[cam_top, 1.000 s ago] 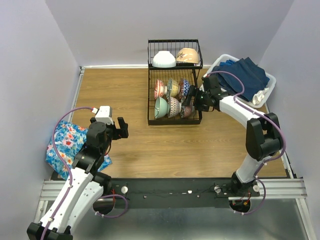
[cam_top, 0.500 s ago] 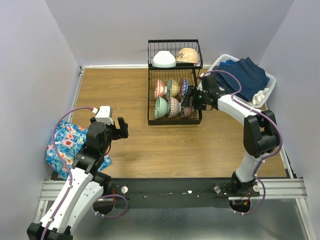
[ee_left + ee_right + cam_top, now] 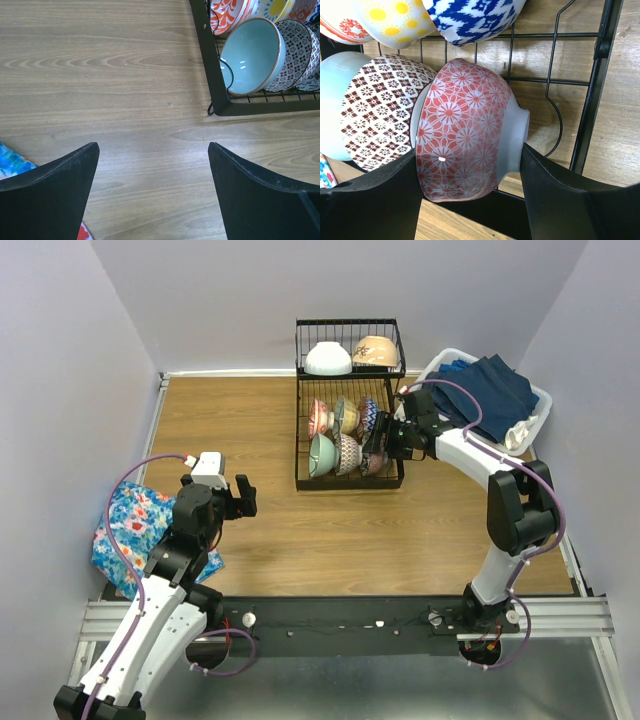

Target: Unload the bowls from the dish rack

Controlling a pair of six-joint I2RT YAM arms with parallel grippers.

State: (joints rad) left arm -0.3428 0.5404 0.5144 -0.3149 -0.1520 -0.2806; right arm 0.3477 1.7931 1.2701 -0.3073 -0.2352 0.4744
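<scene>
worktop [image 3: 240,420]: no bowl on it yet
dish rack [image 3: 298,440]: far centre, full
bowls [image 3: 322,453]: six in lower tray, two on upper shelf; none unloaded
right end effector [image 3: 377,448]: jaws bracket red floral bowl [image 3: 465,130] in tray; firm grip unclear
left end effector [image 3: 152,145]: wide open, empty, over worktop

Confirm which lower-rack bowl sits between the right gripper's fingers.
The red floral bowl, right end of the near row. The right gripper straddles it rim to foot; the brown-lattice bowl beside it lies outside the fingers.
</scene>
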